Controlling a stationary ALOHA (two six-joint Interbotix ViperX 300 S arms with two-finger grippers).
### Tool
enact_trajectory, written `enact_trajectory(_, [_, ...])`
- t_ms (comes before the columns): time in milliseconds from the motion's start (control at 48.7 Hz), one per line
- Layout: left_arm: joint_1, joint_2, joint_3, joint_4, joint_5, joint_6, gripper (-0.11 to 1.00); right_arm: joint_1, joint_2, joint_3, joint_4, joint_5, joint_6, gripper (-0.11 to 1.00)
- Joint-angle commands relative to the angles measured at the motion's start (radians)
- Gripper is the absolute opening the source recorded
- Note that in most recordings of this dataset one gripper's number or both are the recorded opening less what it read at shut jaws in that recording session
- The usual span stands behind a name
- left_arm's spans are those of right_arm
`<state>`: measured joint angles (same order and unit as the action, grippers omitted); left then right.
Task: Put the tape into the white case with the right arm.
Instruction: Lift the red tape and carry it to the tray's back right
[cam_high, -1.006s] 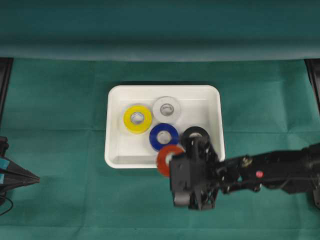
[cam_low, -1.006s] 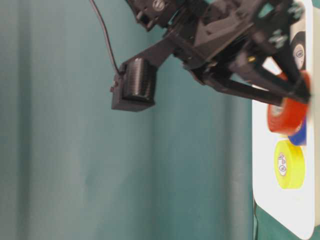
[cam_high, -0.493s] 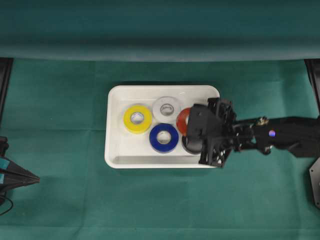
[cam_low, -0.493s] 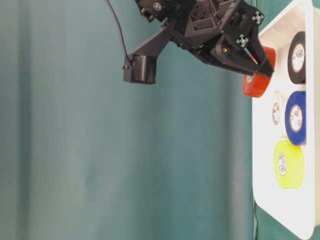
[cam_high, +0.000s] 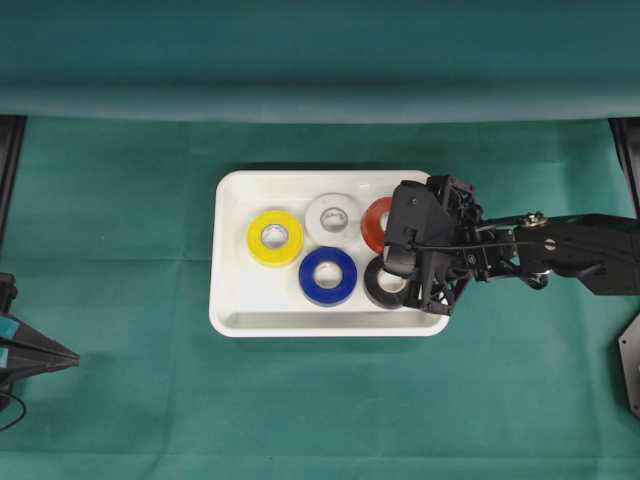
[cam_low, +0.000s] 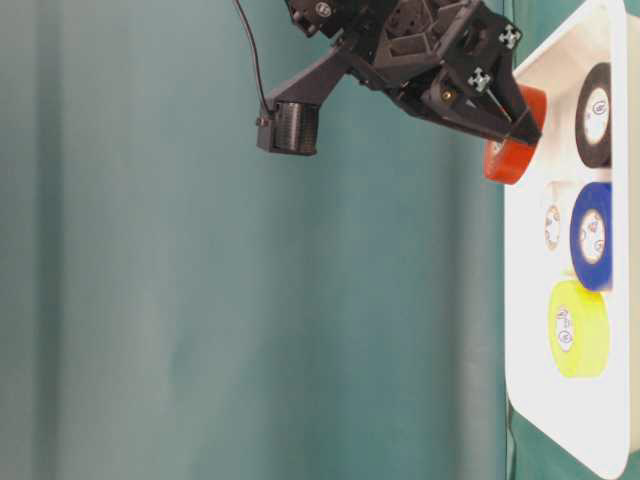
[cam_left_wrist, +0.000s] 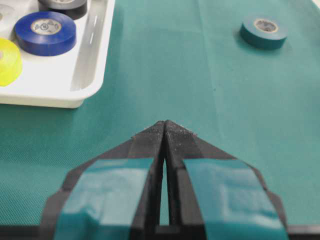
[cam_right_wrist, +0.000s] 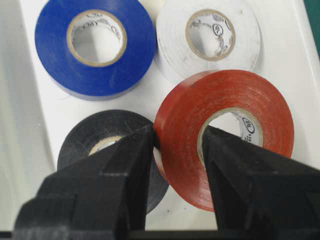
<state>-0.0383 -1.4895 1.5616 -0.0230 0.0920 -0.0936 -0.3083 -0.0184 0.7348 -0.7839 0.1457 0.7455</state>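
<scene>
Clearance under the red tape roll (cam_right_wrist: 225, 132) tells you why the right pincer (cam_right_wrist: 177, 145) grips its wall, one prong through the core: it hangs over the white case (cam_high: 230, 305), beside the black roll (cam_high: 383, 287), unreleased, while the left pincer (cam_left_wrist: 165, 131) rests closed.
</scene>
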Motion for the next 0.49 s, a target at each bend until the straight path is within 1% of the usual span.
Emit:
enact_trajectory(0, [0.002,0.018,-0.015,0.000,-0.009,0.000,0.00,-0.002,-0.029,-0.009,-0.003,-0.008,-0.002,0.03])
enact_trajectory(411, [0.002,0.018,-0.014,0.000,-0.009,0.000,0.00,-0.015,-0.029,0.002,-0.003,-0.006,-0.002,0.03])
enact_trajectory(431, [0.002,0.018,-0.014,-0.002,-0.009,0.000,0.00,-0.015,-0.029,0.002,-0.003,-0.006,-0.002,0.03])
enact_trajectory(472, [0.002,0.018,-0.014,-0.002,-0.009,0.000,0.00,-0.015,-0.029,0.003,-0.003,-0.006,-0.002,0.09])
